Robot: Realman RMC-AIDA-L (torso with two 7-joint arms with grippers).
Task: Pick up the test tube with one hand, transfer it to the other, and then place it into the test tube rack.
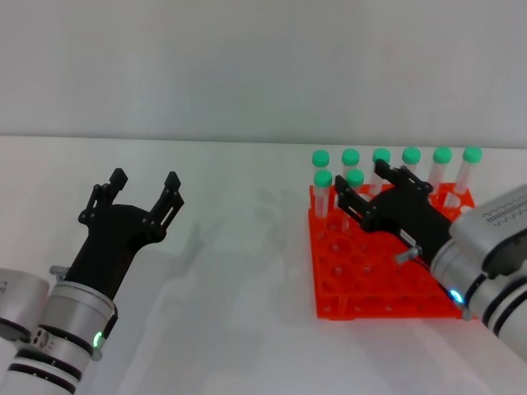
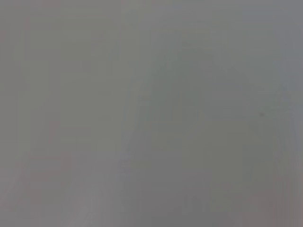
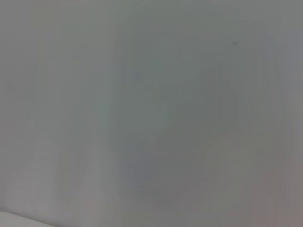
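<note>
Head view: high, facing forward and down over white table (image 1: 230, 329) and test tube rack (image 1: 362, 280); both wrist views: featureless grey, sharing nothing identifiable.

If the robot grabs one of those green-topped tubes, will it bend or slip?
Probably not bend: the test tube looks like stiff clear plastic. Its smooth, thin wall may be slippery. It stands upright in the test tube rack, so it should lift straight out.

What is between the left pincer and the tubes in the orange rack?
Nothing visible. The left pincer is open over bare white table, well apart from the test tube rack. The right pincer is already at the rack, among the green-capped tubes, on the rack's side nearer the left one.
</note>
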